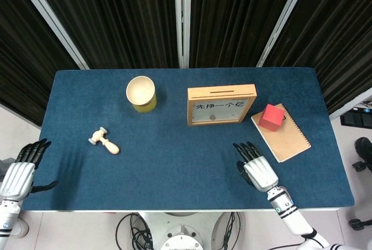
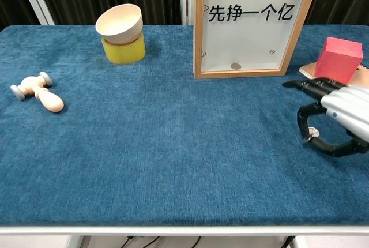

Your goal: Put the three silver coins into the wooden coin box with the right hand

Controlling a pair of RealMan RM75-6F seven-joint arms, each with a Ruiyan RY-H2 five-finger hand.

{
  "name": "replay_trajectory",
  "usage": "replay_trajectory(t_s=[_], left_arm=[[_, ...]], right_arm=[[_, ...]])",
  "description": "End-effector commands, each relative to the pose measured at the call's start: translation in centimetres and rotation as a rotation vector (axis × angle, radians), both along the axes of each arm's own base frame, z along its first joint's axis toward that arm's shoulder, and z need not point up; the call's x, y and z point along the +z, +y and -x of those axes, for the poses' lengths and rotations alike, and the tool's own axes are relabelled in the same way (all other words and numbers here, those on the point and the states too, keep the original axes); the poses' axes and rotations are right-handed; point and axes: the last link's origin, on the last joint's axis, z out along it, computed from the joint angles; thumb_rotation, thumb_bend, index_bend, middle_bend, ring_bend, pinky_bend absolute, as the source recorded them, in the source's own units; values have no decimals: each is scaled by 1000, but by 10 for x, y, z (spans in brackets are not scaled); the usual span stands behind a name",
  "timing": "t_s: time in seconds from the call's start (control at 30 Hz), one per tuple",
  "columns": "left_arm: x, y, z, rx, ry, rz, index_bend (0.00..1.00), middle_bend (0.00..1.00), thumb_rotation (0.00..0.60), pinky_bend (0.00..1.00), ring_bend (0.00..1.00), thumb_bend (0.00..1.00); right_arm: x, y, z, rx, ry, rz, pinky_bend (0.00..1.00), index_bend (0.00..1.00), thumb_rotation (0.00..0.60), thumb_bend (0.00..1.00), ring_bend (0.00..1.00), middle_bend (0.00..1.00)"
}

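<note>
Gripping: silver coin (image 2: 313, 132) is being pinched by right hand (image 2: 340, 120), near the table's front-right edge.
Advice: coin is being best kept edge-on for wooden coin box (image 1: 221, 104) slot.

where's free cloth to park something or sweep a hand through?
Free: the middle stretch between the wooden mallet and the right hand, in front of the cup. Crowded: the right side, where coin box, red cube and notebook cluster.
</note>
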Motion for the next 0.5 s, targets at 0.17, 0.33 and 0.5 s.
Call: replay_trajectory(t_s=[0.17,0.33,0.5], left_arm=[[2,-2,-2,-3,1,-5,18,0,600,0,0,0],[2,-4,-4,-6,3,-6,17,0,600,0,0,0],[1,-4,-7,-13,9,-1,18,0,600,0,0,0]], right_arm=[[61,-20,-50,99,-194,158,0,668,600,375,0,35],[114,-38,-94,163,-299,258,0,683,600,375,0,39],[153,-65,-135,183,-332,329,0,698,600,420,0,41]])
